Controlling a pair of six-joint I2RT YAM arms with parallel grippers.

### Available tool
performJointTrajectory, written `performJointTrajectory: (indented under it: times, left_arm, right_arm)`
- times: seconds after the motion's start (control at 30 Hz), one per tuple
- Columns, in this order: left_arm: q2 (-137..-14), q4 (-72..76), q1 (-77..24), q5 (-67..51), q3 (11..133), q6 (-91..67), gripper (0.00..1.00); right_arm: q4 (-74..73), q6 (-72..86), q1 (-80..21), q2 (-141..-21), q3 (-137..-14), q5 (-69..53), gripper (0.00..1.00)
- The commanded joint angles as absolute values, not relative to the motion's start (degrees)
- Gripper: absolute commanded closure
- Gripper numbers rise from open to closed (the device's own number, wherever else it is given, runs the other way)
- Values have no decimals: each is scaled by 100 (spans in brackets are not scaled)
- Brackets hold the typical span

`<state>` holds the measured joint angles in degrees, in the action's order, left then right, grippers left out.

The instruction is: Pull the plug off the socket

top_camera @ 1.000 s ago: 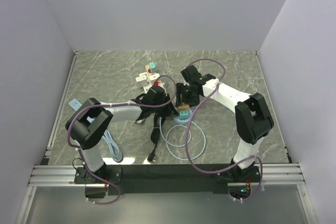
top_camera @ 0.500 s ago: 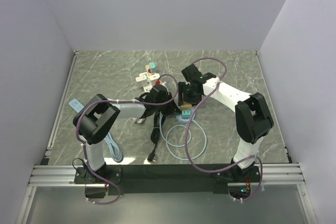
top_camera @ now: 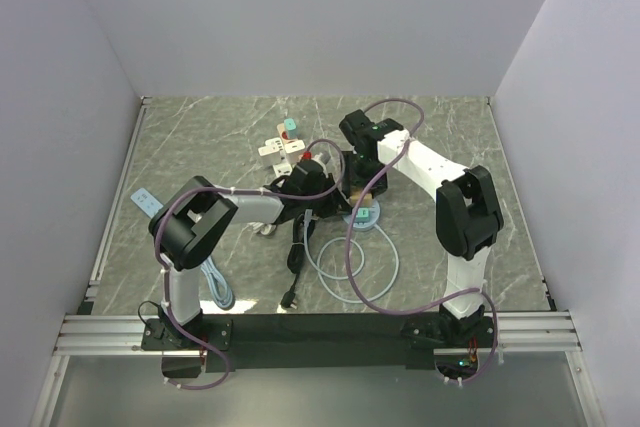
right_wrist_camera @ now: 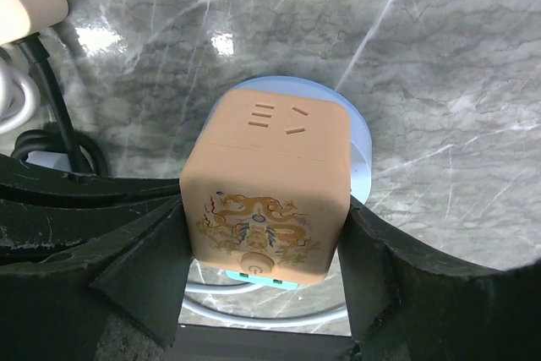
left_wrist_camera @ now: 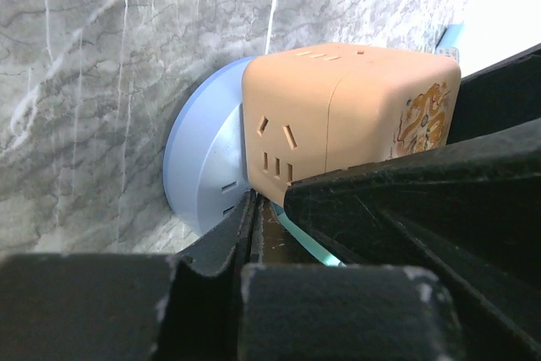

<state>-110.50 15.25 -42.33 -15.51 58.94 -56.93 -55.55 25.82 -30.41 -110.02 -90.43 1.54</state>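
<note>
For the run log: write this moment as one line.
right gripper: shut on orange cube plug | left gripper: shut, tips at blue round socket | plug: on socket

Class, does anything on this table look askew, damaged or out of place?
Nothing looks damaged or spilled. Only the cables look untidy, lying in loose tangled loops on the table beside the orange cube.

The orange cube adapter (right_wrist_camera: 266, 183) is smooth matt plastic, as is its round blue base (left_wrist_camera: 199, 166). The marbled grey desk (right_wrist_camera: 439, 48) is glossy; the black fingers (left_wrist_camera: 406, 200) look scuffed.
</note>
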Motion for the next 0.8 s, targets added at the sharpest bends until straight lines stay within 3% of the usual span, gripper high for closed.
performJointTrajectory:
  times: [0.0,0.17,0.3,0.5,0.53,0.6,0.67,0.77]
  left_arm:
    - [-11663,229,-4351,-826,5625,-5423,100]
    - [-11716,193,-4359,-817,5669,-5440,100]
    - [-11733,141,-4377,-791,5722,-5467,100]
    - [-11733,70,-4403,-747,5792,-5502,100]
    - [-11733,62,-4403,-738,5827,-5493,100]
    - [-11751,53,-4421,-738,5845,-5511,100]
    - [-11760,26,-4421,-730,5880,-5502,100]
    - [-11786,18,-4447,-729,5924,-5520,100]
  right_arm:
    - [-5616,2786,-3155,-10503,-9449,-677,100]
    - [-5432,2619,-2971,-10625,-9255,-1072,100]
    - [-5179,2697,-2918,-10943,-9229,-678,100]
    - [-4151,3172,-3067,-10355,-7948,-36,98]
    - [-4061,3199,-3059,-10319,-7832,-9,77]
    - [-3903,3182,-3059,-10318,-7630,-9,55]
    - [-3867,3147,-3067,-10362,-7594,-9,43]
    - [-3841,3085,-3076,-10467,-7629,122,33]
